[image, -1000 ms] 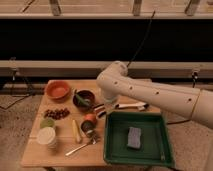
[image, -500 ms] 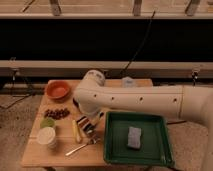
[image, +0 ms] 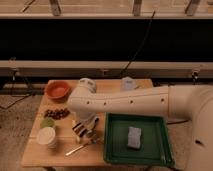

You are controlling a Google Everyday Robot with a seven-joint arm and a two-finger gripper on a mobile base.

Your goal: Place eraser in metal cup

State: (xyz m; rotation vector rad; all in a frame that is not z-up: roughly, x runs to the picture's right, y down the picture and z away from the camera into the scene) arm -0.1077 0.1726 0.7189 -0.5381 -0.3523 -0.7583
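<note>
my gripper (image: pixel 83 131) hangs low over the table (image: pixel 35 152), just right of the cream cup (image: pixel 48 136). it is opening, with nothing pinched in it. the metal cup is hidden behind my arm (image: pixel 125 102).

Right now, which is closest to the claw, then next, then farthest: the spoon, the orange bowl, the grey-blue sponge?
The claw hangs low over the table's front left.
1. Spoon, just below it, at the front.
2. Grey-blue sponge, right, in the green tray.
3. Orange bowl, back left.

light: dim, warm indoor | blur: soft throughout | dark band behind tabletop (image: pixel 131 87) | end effector (image: pixel 84 131) low over tabletop, shadowed
</note>
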